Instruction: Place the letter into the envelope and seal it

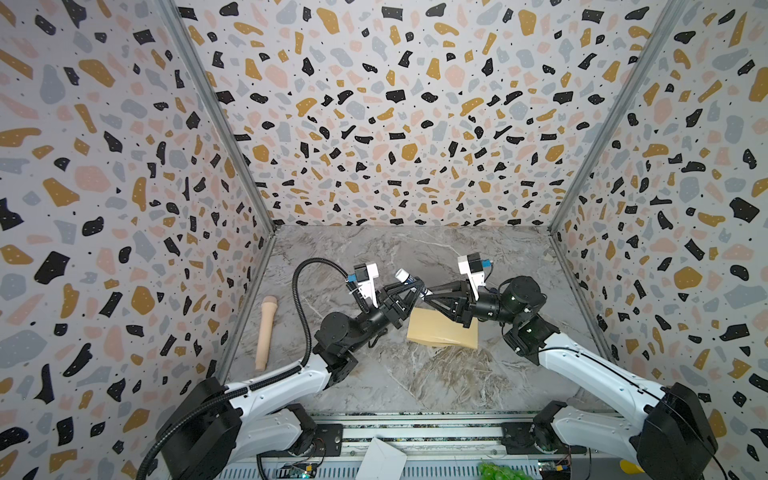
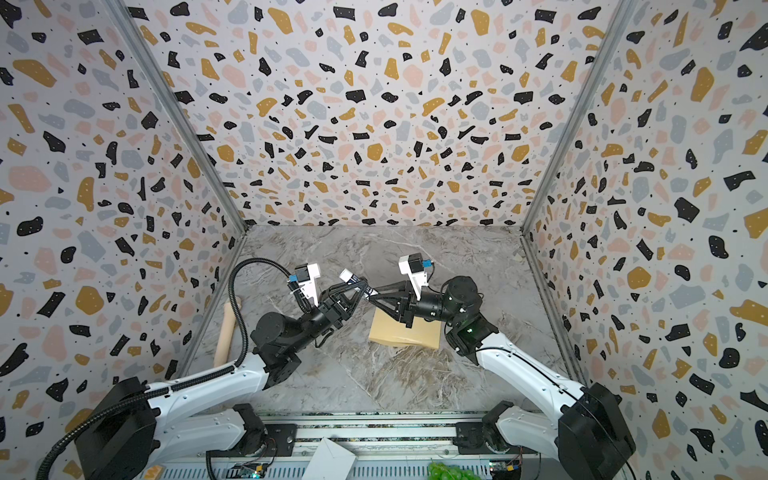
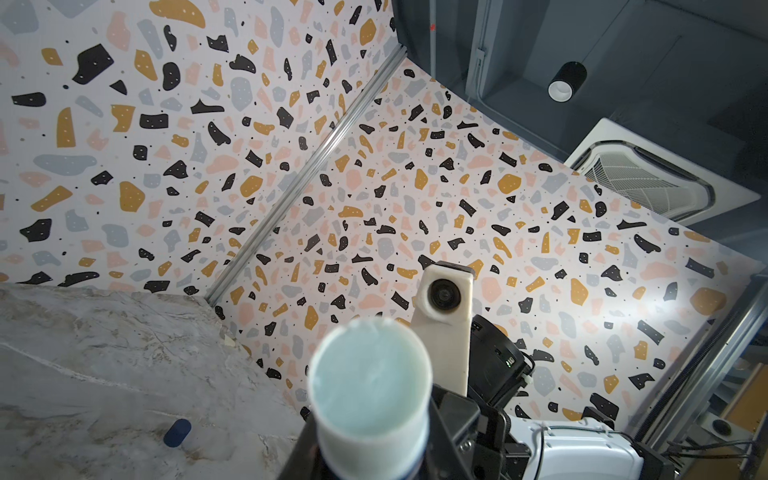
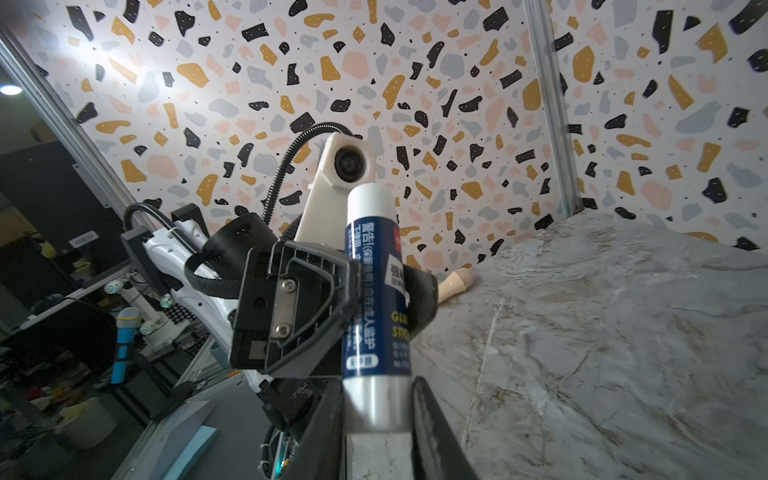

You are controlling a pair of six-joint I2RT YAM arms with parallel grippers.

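A blue-and-white glue stick (image 1: 402, 275) is held in the air between both grippers, over the far edge of the tan envelope (image 1: 442, 330). The envelope lies flat on the marble table (image 1: 415, 374), its far corner covered by the right arm. My left gripper (image 1: 409, 286) is shut on the stick's blue body (image 4: 376, 291). The uncapped pale glue end (image 3: 370, 386) points at the left wrist camera. My right gripper (image 4: 376, 411) has its fingers against both sides of the stick's white base. The letter is out of view.
A beige wooden stick (image 1: 264, 332) lies along the left wall. A small dark blue cap (image 3: 177, 432) rests on the table. White folded paper (image 1: 382, 459) and green grapes (image 1: 498, 471) sit at the front rail. Patterned walls close in three sides.
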